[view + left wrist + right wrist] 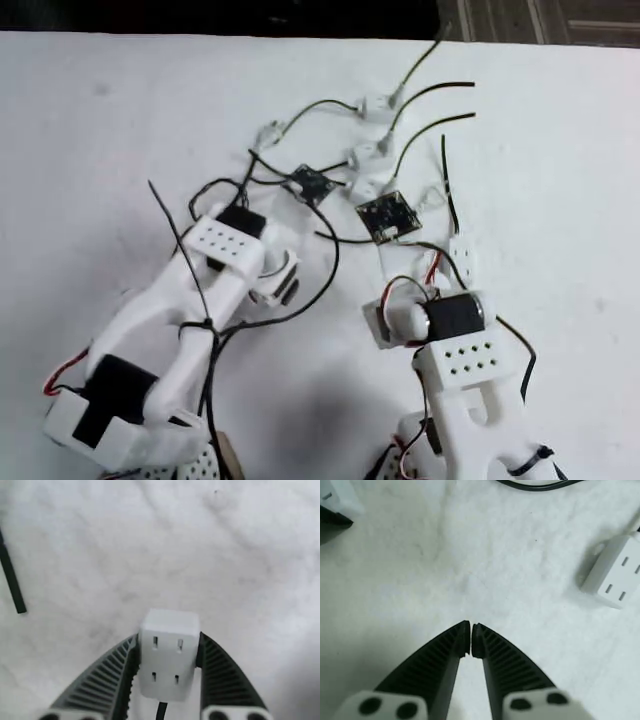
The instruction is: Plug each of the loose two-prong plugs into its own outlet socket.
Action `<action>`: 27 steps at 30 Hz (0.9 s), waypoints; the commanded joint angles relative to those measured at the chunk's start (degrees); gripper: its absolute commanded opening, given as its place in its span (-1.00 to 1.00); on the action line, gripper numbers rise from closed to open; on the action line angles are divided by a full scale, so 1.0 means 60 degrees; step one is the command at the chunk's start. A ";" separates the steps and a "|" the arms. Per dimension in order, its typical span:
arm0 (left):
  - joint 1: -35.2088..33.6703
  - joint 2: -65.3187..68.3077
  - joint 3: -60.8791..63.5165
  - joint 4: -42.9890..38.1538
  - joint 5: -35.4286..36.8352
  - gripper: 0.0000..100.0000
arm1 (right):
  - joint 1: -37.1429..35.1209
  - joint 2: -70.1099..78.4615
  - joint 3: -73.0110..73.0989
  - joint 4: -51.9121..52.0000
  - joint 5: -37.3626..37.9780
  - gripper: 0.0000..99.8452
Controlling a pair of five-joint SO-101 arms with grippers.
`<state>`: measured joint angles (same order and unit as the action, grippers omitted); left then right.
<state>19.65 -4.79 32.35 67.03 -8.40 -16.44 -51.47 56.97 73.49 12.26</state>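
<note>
1. The left pincer (168,640) is clamped on a white outlet socket (167,652), with one ribbed finger pressed against each side. The socket sits at lower centre of the left wrist view. Its face shows two pairs of slots, and a dark cord (161,711) leaves it at the bottom edge.
2. The right pincer (470,632) is closed, tips touching, with nothing between them, above the bare bench (420,555). A second socket (612,572) lies on the bench at the right edge of that view, apart from the tips.
3. In the high view the loose plugs (378,105) lie among tangled cords at upper centre, near two small black circuit boards (388,215). I cannot tell whether any plug is seated.
4. The step in hand looks like the first pairing: one socket is secured, but no plug has been fetched yet.
5. Next, the right pincer would need to open and take one plug by its body, leaving the prongs free. It would then line the prongs up with one slot pair on the held socket. The tangled cords may drag neighbouring plugs along.
</note>
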 commanded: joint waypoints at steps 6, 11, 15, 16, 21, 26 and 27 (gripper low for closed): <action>-0.0256 -0.0022 -0.0396 -0.0044 0.0059 -0.54 | 0.0051 -0.0095 -0.0059 -0.0066 0.0103 -0.96; -0.0755 -0.0051 -0.0366 -0.0366 -0.0747 -0.55 | 0.0051 -0.0095 -0.0059 -0.0066 0.0103 -0.96; -0.1018 -0.0110 -0.0498 -0.0103 -0.1099 -0.54 | 0.0051 -0.0095 -0.0059 -0.0066 0.0103 -0.96; -0.1048 -0.0110 -0.0601 0.0073 -0.1201 -0.54 | 0.0051 -0.0095 -0.0059 -0.0066 0.0103 -0.96; -0.1077 -0.0168 -0.1568 0.1480 -0.1553 -0.55 | 0.0051 -0.0095 -0.0059 -0.0066 0.0103 -0.96; -0.1429 -0.1546 -0.2227 0.2579 -0.1670 -0.55 | 0.0051 -0.0095 -0.0059 -0.0066 0.0103 -0.96; -0.1560 -0.2015 -0.2242 0.2711 -0.1832 -0.55 | 0.0051 -0.0095 -0.0059 -0.0066 0.0103 -0.96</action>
<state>12.53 -7.16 22.42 79.43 -17.36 -16.44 -51.47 56.97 73.49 12.26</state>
